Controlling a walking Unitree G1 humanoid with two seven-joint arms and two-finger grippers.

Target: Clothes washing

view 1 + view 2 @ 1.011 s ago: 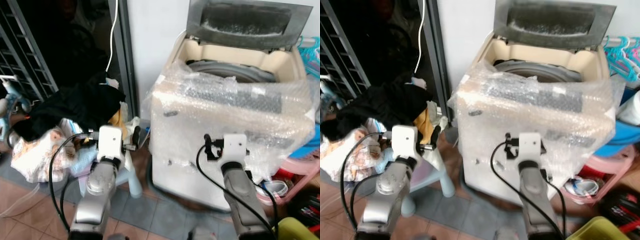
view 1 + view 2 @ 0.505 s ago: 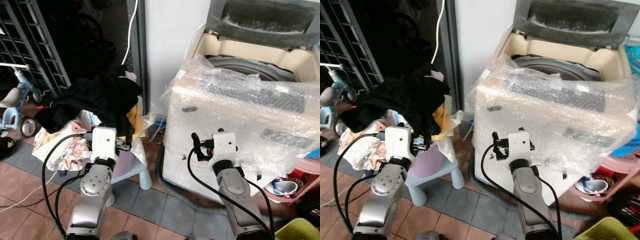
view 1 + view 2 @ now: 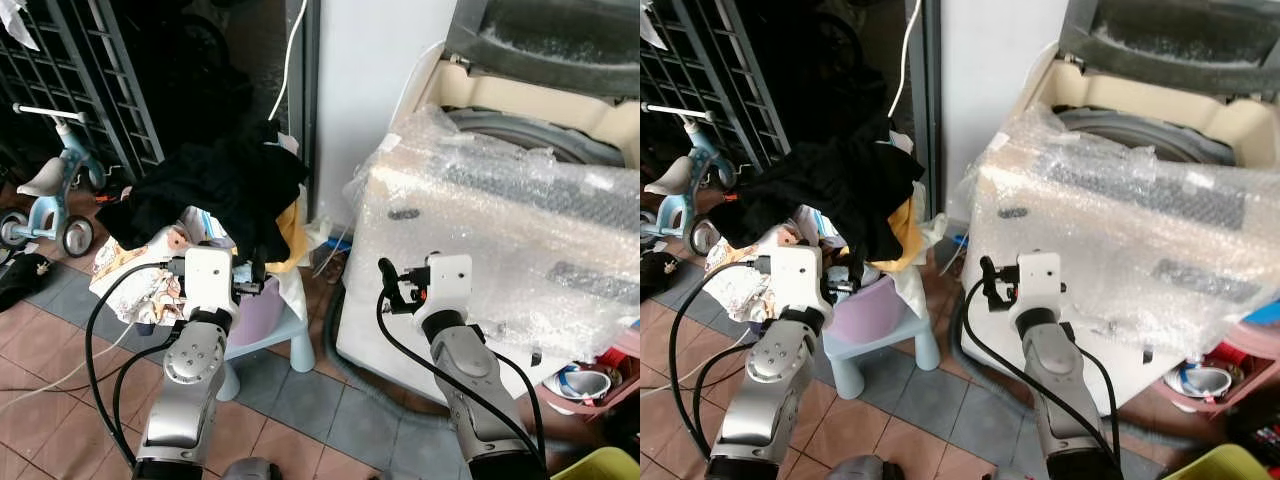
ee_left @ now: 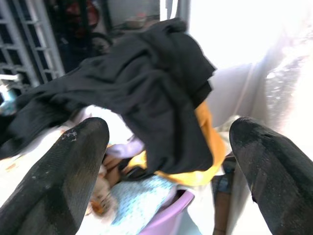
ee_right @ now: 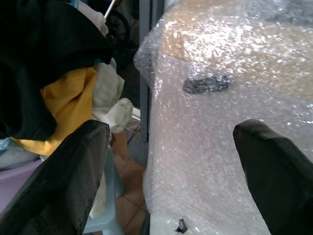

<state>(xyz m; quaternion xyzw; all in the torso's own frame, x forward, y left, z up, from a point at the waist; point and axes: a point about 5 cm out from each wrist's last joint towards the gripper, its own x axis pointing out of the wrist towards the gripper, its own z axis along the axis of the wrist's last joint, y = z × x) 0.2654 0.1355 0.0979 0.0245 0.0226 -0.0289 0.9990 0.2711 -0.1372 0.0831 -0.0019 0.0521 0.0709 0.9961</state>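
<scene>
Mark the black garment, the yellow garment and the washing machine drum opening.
black garment [image 3: 215, 185], left eye view, middle of the draped cloth
yellow garment [image 4: 205, 147], left wrist view, hanging fold
washing machine drum opening [image 3: 1150, 140], right eye view, grey ring

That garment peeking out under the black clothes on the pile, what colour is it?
Yellow-orange garment, under the black clothes; clearest in the left wrist view.

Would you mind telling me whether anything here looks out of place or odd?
The washing machine is still swathed in bubble wrap over its front and control panel, though its lid is open. The clothes pile overhangs its small stool.
</scene>
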